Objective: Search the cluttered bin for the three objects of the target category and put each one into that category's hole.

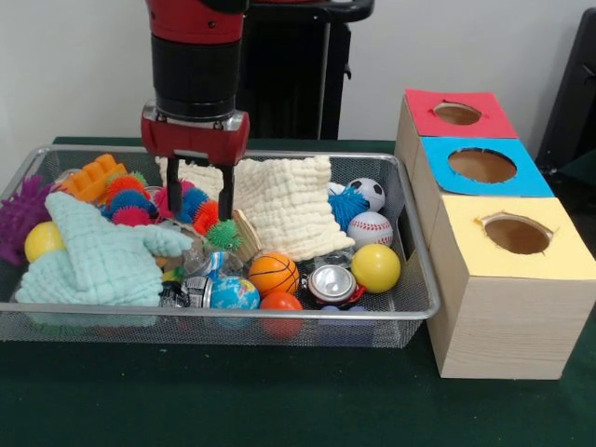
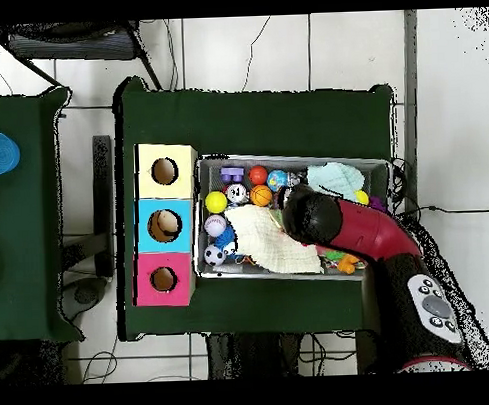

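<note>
Gripper (image 1: 199,193) with 2 dark fingers spread apart, poised inside the bin (image 1: 419,307) above spiky balls (image 1: 130,200), gripping nothing. Beside it lies a cream cloth (image 1: 284,209). A clear bottle (image 1: 207,265) lies below, near the basketball (image 1: 274,273) and a can (image 1: 332,283).

You cannot pick out a whole clear bottle: only part of one shows mid-bin, behind the globe ball (image 1: 233,294). In the overhead view the arm (image 2: 355,232) covers the middle of the bin, so the gripper (image 1: 199,194) is hidden there. The cream cloth (image 1: 284,205) hides whatever lies beneath it. The front view's top edge cuts off the arm, its left edge the purple spiky toy (image 1: 20,219).
</note>
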Controlling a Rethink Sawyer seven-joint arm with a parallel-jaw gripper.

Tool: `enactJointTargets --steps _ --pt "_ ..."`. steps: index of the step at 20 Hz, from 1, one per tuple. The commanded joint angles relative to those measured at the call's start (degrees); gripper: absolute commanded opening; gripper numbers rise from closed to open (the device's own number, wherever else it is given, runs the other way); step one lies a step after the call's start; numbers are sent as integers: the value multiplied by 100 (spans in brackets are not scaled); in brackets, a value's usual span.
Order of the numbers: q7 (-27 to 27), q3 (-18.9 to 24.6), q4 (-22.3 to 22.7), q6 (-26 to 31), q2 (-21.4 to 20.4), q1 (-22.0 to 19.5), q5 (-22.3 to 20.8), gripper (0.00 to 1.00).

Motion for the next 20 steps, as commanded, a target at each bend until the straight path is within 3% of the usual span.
enactJointTargets --steps 1,12,20 --pt "789 464 -363 -257 695 -110 207 100" --pt "1269 401 41 -1105 1034 17 329 100" --pt "1268 -285 -309 -995 1203 501 323 100"
